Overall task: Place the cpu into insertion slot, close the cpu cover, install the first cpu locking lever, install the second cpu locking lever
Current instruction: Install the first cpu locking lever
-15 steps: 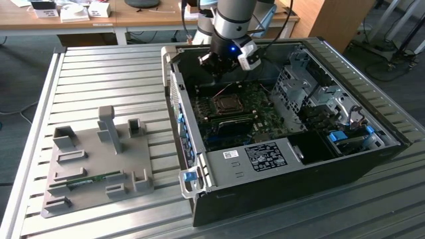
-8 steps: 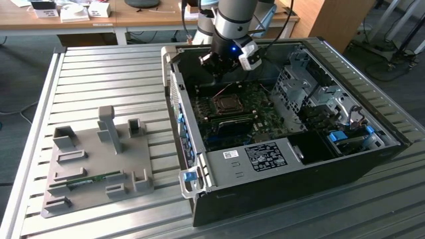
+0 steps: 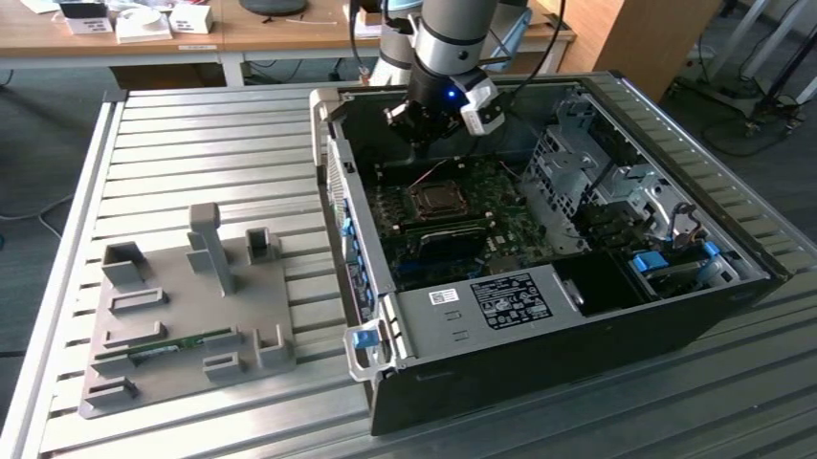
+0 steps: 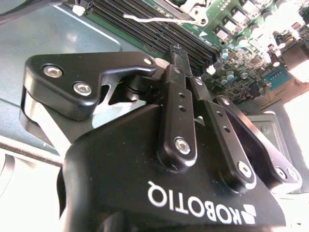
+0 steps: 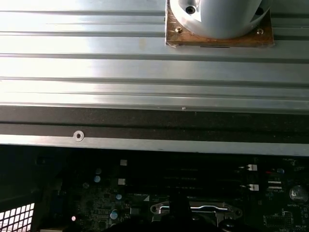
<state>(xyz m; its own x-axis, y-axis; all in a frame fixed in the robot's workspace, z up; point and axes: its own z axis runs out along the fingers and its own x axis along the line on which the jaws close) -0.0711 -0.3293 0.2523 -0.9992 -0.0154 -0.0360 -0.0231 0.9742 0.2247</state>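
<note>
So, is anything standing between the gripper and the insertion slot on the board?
Nothing visible does. In the exterior view the gripper hangs inside the open case over the green board, and the insertion slot lies a little nearer the camera, with only low board parts between them.

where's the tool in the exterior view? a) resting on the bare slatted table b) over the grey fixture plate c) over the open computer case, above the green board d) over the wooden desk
c: the tool hangs over the open computer case, above the green circuit board and near the insertion slot, while the grey fixture plate sits apart at the exterior view's left.
</note>
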